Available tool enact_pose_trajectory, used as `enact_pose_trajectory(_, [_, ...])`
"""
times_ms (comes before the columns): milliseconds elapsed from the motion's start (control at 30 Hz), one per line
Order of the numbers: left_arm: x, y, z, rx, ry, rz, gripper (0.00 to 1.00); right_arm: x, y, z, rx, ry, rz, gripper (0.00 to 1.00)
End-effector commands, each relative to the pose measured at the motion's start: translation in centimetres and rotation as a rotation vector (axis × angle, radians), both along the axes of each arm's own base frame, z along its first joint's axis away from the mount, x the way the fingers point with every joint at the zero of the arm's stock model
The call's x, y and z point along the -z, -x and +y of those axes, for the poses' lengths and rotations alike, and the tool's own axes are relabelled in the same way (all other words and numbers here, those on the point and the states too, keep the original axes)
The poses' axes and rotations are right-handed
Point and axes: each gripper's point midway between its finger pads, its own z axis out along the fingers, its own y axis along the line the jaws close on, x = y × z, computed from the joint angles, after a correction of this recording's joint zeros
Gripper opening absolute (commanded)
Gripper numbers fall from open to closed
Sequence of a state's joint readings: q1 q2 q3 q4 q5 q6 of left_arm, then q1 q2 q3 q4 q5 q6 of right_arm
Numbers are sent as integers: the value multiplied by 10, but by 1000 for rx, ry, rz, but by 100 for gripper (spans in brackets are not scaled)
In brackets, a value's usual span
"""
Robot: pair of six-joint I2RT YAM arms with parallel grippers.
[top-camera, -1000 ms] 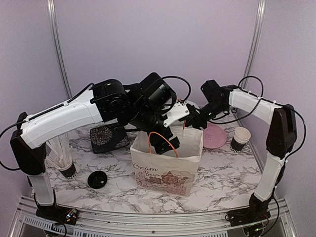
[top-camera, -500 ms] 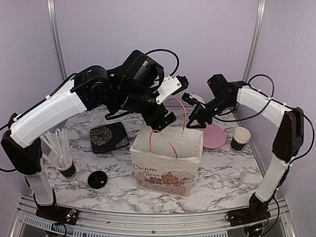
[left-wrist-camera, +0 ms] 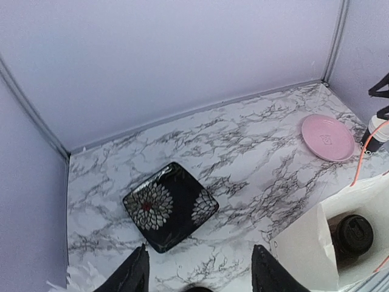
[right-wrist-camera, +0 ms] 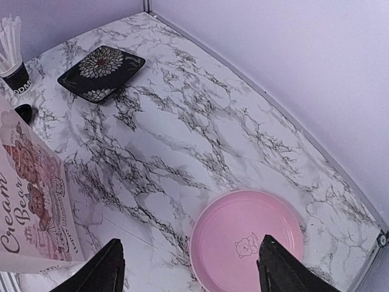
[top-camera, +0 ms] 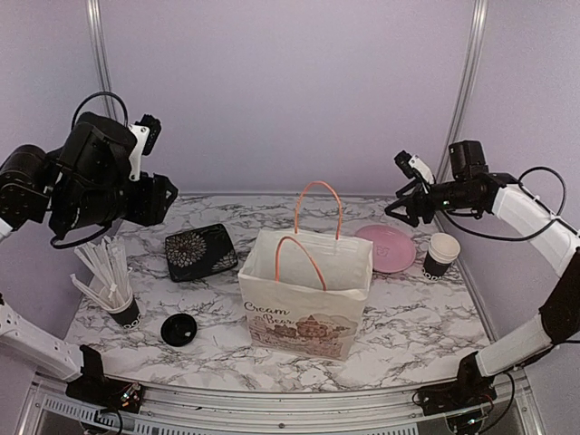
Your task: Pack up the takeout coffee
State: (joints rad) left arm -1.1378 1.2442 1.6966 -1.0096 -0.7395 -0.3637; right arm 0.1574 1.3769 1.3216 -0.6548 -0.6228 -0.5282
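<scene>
A lidded cup (left-wrist-camera: 354,233) sits inside the paper bag (left-wrist-camera: 298,243); an open cup (top-camera: 442,252) stands beside the pink plate (top-camera: 390,246); a loose lid (top-camera: 178,330) lies well apart on the surface (top-camera: 408,317). Empty, the left claw (left-wrist-camera: 199,267) and right claw (right-wrist-camera: 189,263) gape wide. Cups probably light, crushable: grip mid-wall gently.

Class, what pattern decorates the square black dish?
White flower heads, one with a red centre, on the square black dish; clearest in the left wrist view.

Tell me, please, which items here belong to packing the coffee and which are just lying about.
Job: white printed paper bag; lidded black paper cup inside it; open black paper cup; loose round black plastic lid.
Lying about: black square floral dish; round pink plate; black cup of white straws.
</scene>
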Motion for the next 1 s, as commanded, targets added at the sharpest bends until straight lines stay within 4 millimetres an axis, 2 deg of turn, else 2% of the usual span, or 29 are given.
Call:
enact_pose_trajectory(0, [59,19,54,-222,17,165,56,11,-13,2,15,-43,-54,73])
enact_pose_trajectory(167, [98,34,97,-377,-59,248,53,35,-10,2,0,-27,-29,71])
enact_pose_trajectory(267, [120,42,113,-455,8,302,52,38,-8,2,-7,-25,-28,71])
enact_pose_trajectory(433, [131,47,135,-540,71,278,50,38,-3,4,-27,-36,-26,70])
enact_pose_trajectory(667, [137,45,143,-565,37,248,53,39,1,7,-44,-49,-15,70])
enact_pose_trajectory(800, [147,47,152,-603,44,265,51,40,2,7,-46,-49,-11,69])
enact_pose_trajectory(967, [148,46,162,-637,53,238,49,41,3,8,-55,-57,-3,69])
